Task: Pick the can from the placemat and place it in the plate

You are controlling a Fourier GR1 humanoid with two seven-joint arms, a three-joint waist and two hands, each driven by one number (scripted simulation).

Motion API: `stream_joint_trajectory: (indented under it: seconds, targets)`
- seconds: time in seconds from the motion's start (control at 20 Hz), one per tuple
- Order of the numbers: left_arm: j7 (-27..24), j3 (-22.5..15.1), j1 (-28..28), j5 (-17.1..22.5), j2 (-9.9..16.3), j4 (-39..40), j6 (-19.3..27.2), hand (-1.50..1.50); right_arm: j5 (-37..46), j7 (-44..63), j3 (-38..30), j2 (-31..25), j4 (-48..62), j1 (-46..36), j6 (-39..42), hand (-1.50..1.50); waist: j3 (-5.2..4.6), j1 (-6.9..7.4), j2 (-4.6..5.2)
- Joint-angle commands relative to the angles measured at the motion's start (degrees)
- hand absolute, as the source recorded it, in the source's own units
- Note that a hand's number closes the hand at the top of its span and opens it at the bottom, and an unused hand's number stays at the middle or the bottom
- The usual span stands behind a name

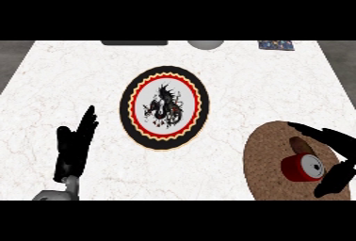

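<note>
**On the placemat, between right-hand fingers: red can**

Between the thumb and fingers of the right hand [332,157] sits the can [303,168]: red body, pale silver top with a small dark mark, tilted so the top faces up and right. It rests on the round brown placemat [268,160], a speckled cork-like disc under the hand. The black fingers bracket the can above and below; contact cannot be told, so the hand reads as released, not clasped. Well to the left of that hand lies the plate [164,107]: black rim, red and yellow zigzag ring, white centre with a dark dragon figure. Left hand [75,146] rests open on the white marbled surface [230,61], fingers straight.
</note>
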Motion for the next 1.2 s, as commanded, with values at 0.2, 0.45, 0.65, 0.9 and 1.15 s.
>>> stream_joint_trajectory:
  seconds: [0.2, 0.45, 0.65, 0.9, 1.15]
  targets:
    - [1.85, 2.9, -1.26, -1.38, 0.48, -0.36, -2.27, 0.0, 8.52, -8.94, 0.86, 0.75, 2.67, -1.56, -4.29, 1.5, 0.01, 0.01, 0.03]
    - [-1.54, 1.9, -1.33, -3.14, -3.19, 2.77, -0.76, 0.0, 11.02, -13.72, -0.62, 0.62, 1.73, 2.63, -9.17, 1.5, 0.0, -0.3, -0.02]
    - [-1.49, 1.42, -0.59, -2.86, -2.77, 2.97, -1.58, 0.0, 17.26, -2.57, 9.37, 13.63, -5.71, -5.86, -15.85, 1.5, -0.15, 0.87, -0.26]
    - [0.27, -0.95, -4.24, -2.69, -3.22, 2.4, -3.95, 0.0, 27.6, 4.76, 24.24, 28.46, -8.02, -16.86, -21.6, 1.5, -0.3, 7.04, 0.04]
    - [0.3, -1.03, -4.41, -3.18, -3.45, 2.87, -3.55, 0.0, 31.71, 18.05, 34.9, 31.93, -6.42, -23.58, -36.16, 1.5, -0.05, 6.15, 0.17]
